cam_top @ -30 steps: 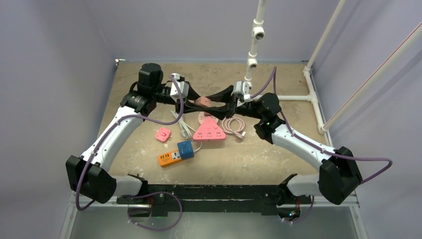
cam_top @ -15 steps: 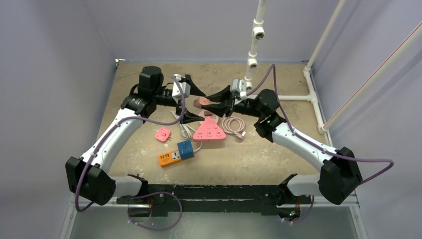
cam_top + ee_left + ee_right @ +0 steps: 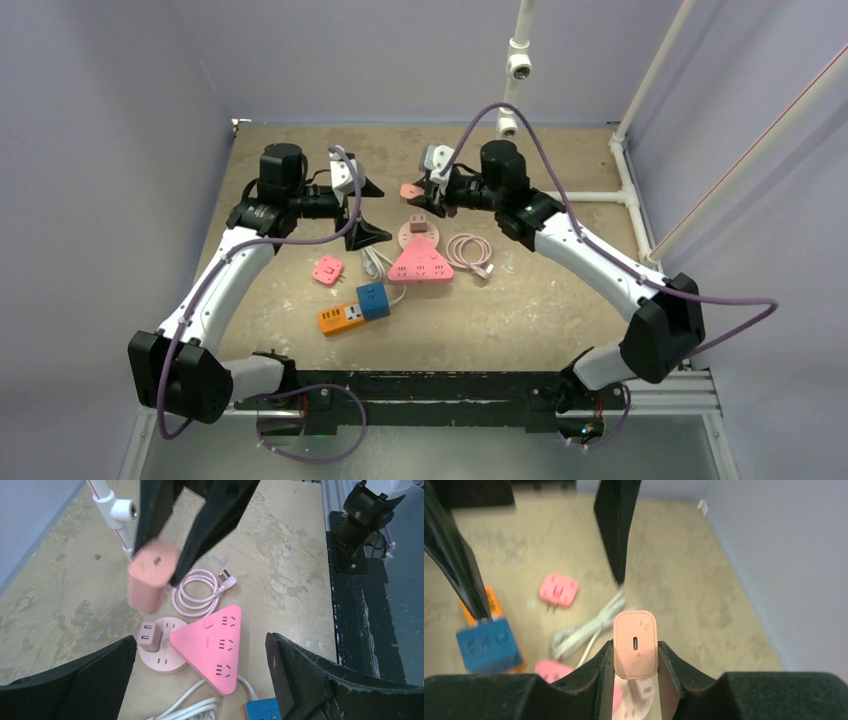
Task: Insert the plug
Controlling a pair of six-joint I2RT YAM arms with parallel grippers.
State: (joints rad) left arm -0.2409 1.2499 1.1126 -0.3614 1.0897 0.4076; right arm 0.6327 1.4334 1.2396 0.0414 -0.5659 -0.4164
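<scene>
Back went the left gripper (image 3: 370,210), wide open, empty; pink plug (image 3: 410,190) sat at its two o'clock, pinched in right gripper (image 3: 635,655)

Left arm (image 3: 215,290) and right arm (image 3: 590,262): white link shells with bulky black joint housings at elbow and shoulder. A purple cable (image 3: 735,299) runs the length of each arm and hangs off it in free loops. A light grey camera block (image 3: 343,172) sits at each wrist. Left gripper (image 3: 386,213) and right gripper (image 3: 415,193): matte black, with fingers (image 3: 75,685) broad at the root and tapering to wedges, and a fine mesh texture on the inner faces.
</scene>
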